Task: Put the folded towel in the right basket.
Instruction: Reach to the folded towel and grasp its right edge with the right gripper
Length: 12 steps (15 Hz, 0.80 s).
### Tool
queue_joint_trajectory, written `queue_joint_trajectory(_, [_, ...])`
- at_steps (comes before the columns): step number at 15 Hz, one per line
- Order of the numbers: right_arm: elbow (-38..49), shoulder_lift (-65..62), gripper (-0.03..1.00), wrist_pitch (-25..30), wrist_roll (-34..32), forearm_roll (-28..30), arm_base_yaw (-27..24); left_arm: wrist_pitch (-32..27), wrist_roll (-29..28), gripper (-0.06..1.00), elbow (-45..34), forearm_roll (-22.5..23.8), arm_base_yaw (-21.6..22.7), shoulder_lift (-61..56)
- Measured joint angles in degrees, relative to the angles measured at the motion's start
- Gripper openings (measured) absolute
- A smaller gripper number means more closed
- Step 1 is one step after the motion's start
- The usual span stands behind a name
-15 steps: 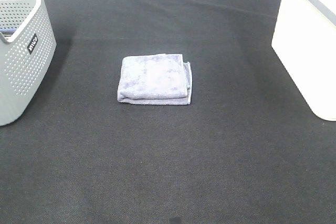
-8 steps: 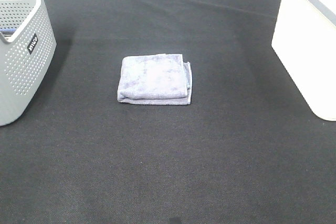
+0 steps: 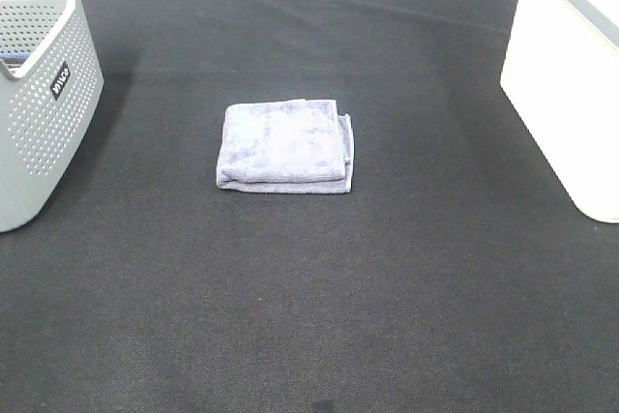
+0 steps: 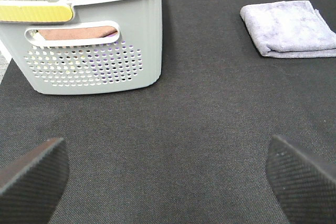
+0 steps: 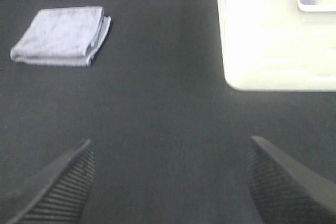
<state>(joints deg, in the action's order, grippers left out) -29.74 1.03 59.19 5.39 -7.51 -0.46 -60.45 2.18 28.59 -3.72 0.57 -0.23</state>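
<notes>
right tool [image 5: 170,141] spread wide | folded towel [image 5: 60,35] well apart; ungrasped

Broad, black, grid-textured fingers [image 4: 32,178]

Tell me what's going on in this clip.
Nothing is gripped yet. The folded towel lies flat in the middle of the black cloth, between the grey basket on the left and the white basket on the right. The left gripper and right gripper are both open and empty, short of the towel.
</notes>
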Motion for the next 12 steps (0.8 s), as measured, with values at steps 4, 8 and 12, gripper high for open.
queue_joint_trajectory(4, [-5.8, 20.7, 0.75, -16.4, 0.0, -0.3, 0.0, 0.0, 0.0, 0.97, 0.0, 0.0, 0.0, 0.0])
queue_joint_trajectory(8, [-19.5, 45.6, 0.75, -20.5, 2.7, -0.3, 0.0, 0.0, 0.0, 0.97, 0.0, 0.0, 0.0, 0.0])
queue_joint_trajectory(12, [-39.7, 70.4, 0.75, -16.3, 7.4, -4.1, 0.0, 0.0, 0.0, 0.97, 0.0, 0.0, 0.0, 0.0])
